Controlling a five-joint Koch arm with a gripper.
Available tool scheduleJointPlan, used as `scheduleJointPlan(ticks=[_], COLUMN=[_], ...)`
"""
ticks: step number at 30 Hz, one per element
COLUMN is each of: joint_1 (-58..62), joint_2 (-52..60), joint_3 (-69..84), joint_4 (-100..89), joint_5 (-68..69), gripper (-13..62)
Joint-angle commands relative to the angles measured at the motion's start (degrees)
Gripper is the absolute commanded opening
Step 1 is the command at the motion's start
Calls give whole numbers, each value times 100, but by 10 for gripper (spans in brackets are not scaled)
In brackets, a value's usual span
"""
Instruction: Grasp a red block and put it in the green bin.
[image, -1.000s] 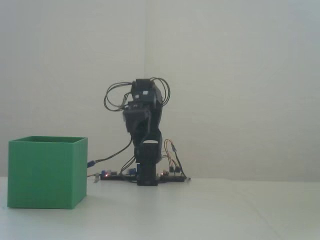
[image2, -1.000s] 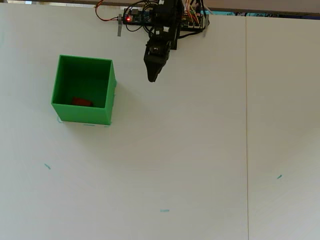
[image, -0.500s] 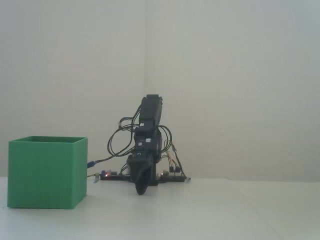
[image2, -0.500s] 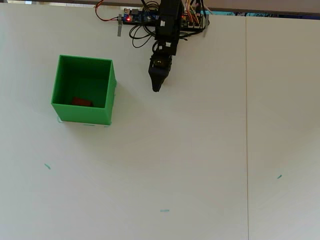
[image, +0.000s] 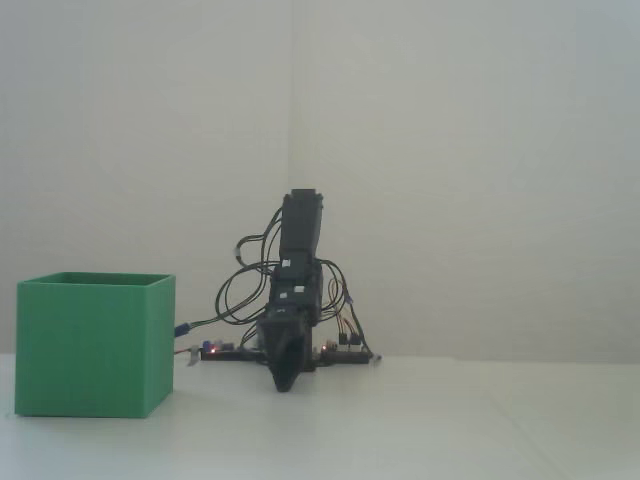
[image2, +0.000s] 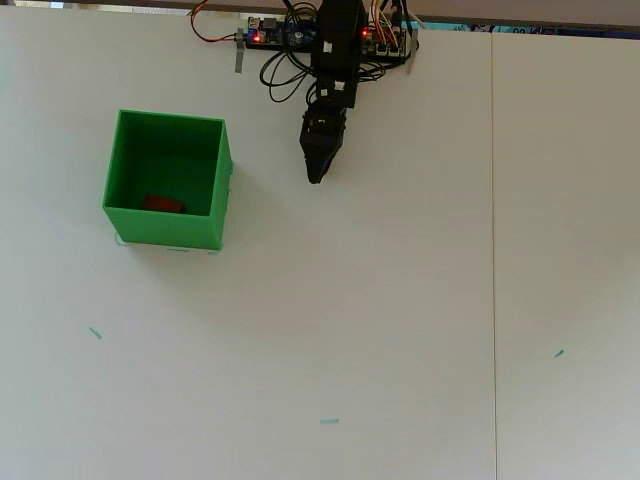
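The red block (image2: 163, 204) lies on the floor inside the green bin (image2: 213, 190), near its front wall in the overhead view. In the fixed view the green bin (image: 95, 345) stands at the left and its walls hide the block. My gripper (image2: 316, 176) points down at the table to the right of the bin, well apart from it, its jaws together with nothing between them. From the side, the gripper (image: 283, 384) has its tip down close to the table surface in front of the arm's base.
The arm's base with circuit boards and loose wires (image2: 285, 35) sits at the table's far edge. A seam (image2: 493, 250) runs down the white table on the right. Small teal marks (image2: 329, 421) dot the near part.
The arm has folded down from a raised pose, bringing the gripper low to the table and slightly right. The block and the bin have not moved.
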Motion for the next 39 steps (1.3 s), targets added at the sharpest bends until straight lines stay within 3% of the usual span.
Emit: scheduleJointPlan(ticks=[1, 19, 39], joint_1=[-105, -773, -729], joint_2=[492, 466, 466], joint_3=[352, 352, 352], joint_4=[378, 545, 580], joint_5=[-9, 0, -9], gripper=[346, 345, 346])
